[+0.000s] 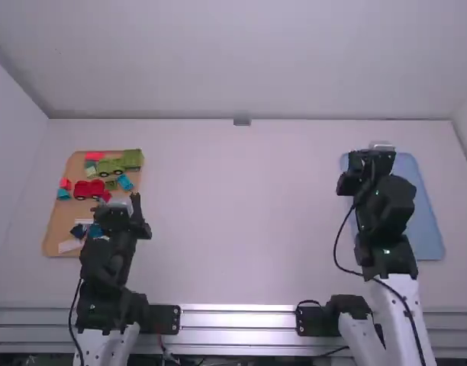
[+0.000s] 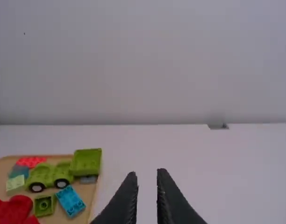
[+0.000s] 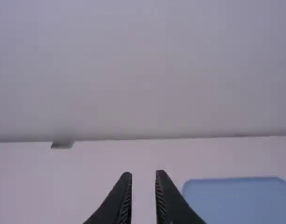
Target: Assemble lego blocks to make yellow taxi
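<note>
My left gripper (image 1: pixel 123 217) is over the right edge of the tan tray (image 1: pixel 56 221), near its blocks; in the left wrist view the left gripper (image 2: pixel 147 176) has a gap between its fingers and holds nothing. On the tray are a green wheeled vehicle (image 2: pixel 42 175), a green block (image 2: pixel 87 161), a red piece (image 2: pixel 12 209), a blue brick (image 2: pixel 70 200) and a small green square block (image 2: pixel 44 205). My right gripper (image 1: pixel 367 164) is above the blue tray (image 1: pixel 426 229); in the right wrist view the right gripper (image 3: pixel 143 176) is nearly closed, nothing held.
Blue pieces (image 1: pixel 95 230) and a white piece (image 1: pixel 69 245) lie toward the tan tray's near end, partly hidden by the left arm. A small grey block (image 1: pixel 242 120) is at the table's back edge, by the wall. Bare table (image 1: pixel 241 213) lies between the trays.
</note>
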